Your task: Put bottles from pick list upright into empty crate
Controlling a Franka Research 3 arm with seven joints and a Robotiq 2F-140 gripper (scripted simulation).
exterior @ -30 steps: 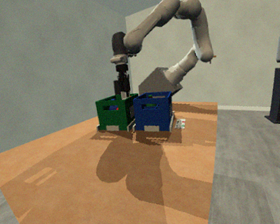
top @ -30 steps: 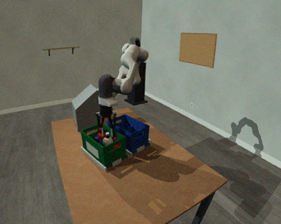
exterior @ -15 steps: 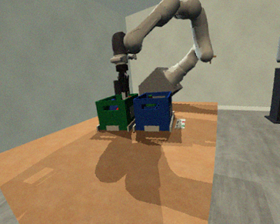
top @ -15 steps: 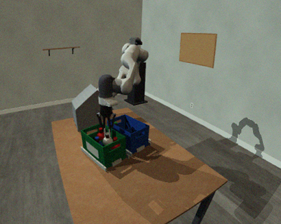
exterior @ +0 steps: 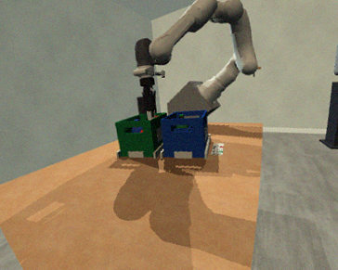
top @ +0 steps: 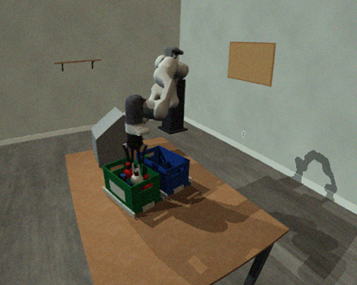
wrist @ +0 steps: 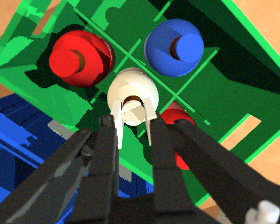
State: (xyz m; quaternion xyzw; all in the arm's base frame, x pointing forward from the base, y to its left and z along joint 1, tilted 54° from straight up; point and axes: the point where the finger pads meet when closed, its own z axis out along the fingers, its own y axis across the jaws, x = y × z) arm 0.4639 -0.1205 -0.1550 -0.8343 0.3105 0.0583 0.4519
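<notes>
My gripper [top: 137,169] [exterior: 151,114] [wrist: 133,109] pinches the white-capped bottle [top: 137,180] [wrist: 131,86] at its neck, upright in the green crate [top: 139,204] [exterior: 136,143] [wrist: 240,27], among two red bottles [wrist: 92,57] and a blue bottle [wrist: 165,55]; the blue crate [top: 178,176] [exterior: 185,135] [wrist: 20,130] stands just beside, the pick list [exterior: 218,149] beyond it.

Smooth plastic-looking green crate [top: 142,200] [exterior: 134,144] [wrist: 235,131]; matt wood-look table [top: 170,254] [exterior: 138,241]

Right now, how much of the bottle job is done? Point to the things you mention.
Both crates sit level, but I can't tell whether the blue crate [top: 177,176] [exterior: 186,144] [wrist: 22,125] holds bottles. The gripper [top: 137,167] [exterior: 151,116] [wrist: 133,109] flanks the white bottle's [top: 137,181] [wrist: 132,89] cap in the green crate [top: 139,201] [exterior: 138,144] [wrist: 30,85]. Left: moving whatever the pick list [exterior: 218,149] orders; it's too small to read.
</notes>
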